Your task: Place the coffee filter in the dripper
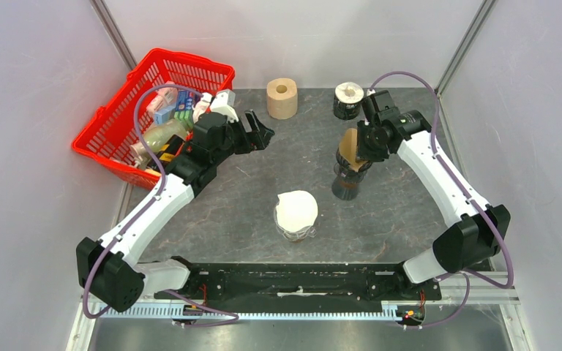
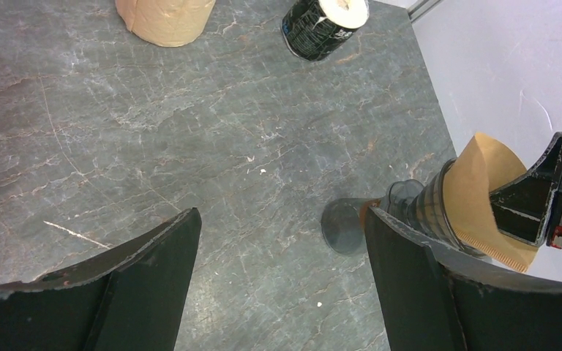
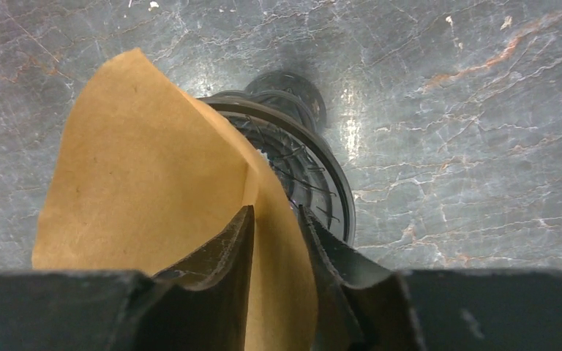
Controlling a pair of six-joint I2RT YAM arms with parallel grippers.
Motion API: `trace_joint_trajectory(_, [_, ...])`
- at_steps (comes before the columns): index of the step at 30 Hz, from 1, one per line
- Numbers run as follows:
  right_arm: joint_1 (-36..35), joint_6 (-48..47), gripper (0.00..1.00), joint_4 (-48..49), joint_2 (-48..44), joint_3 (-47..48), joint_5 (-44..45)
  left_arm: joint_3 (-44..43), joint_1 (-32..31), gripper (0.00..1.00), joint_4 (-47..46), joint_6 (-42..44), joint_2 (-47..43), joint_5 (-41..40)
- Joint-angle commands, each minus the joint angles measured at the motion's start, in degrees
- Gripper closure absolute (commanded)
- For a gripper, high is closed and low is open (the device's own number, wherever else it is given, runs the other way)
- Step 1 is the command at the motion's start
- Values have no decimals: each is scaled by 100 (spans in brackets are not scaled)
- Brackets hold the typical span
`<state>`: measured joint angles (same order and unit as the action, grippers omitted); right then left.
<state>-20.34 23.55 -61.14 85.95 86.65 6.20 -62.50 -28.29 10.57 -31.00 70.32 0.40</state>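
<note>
Left pincer (image 1: 262,134) wide, idle over desk (image 1: 227,212). Filter (image 3: 146,161) stands tilted in dripper (image 3: 315,168) mouth, centre-right, looks not fully seated. Right pincer (image 3: 274,216) narrowly parted astride filter wall. Best: release fully, lift straight up, don't drag paper out.

I can read nothing: the print on the boxes (image 1: 167,108) in the basket (image 1: 106,126) and on the black can (image 2: 309,35) is too blurred.
</note>
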Motion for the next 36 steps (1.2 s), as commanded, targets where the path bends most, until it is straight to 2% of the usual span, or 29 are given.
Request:
trace_joint_trajectory(1, [32, -18, 61, 11, -307, 271, 89, 25, 34, 11, -231, -18, -180, 97])
trace_joint_trajectory(6, [28, -40, 49, -15, -579, 406, 86, 36, 34, 11, -239, -11, -188, 106])
trace_joint_trajectory(10, [29, -84, 45, -36, -730, 512, 99, 28, 34, 11, -239, -15, -195, 120])
trace_joint_trajectory(21, [29, -220, 45, -51, -840, 905, 391, 27, 34, 11, -257, -24, -193, 223])
trace_joint_trajectory(25, [34, -246, 48, 47, -782, 853, 267, 21, 34, 11, -257, -33, -182, 223])
trace_joint_trajectory(28, [30, -235, 58, 47, -633, 821, 161, 19, 34, 11, -257, -34, -182, 258])
trace_joint_trajectory(32, [29, -193, 66, 49, -446, 764, 4, 27, 34, 11, -248, -15, -208, 232])
trace_joint_trajectory(36, [30, -214, 67, 56, -259, 658, -363, 24, 34, 11, -247, -3, -200, 223])
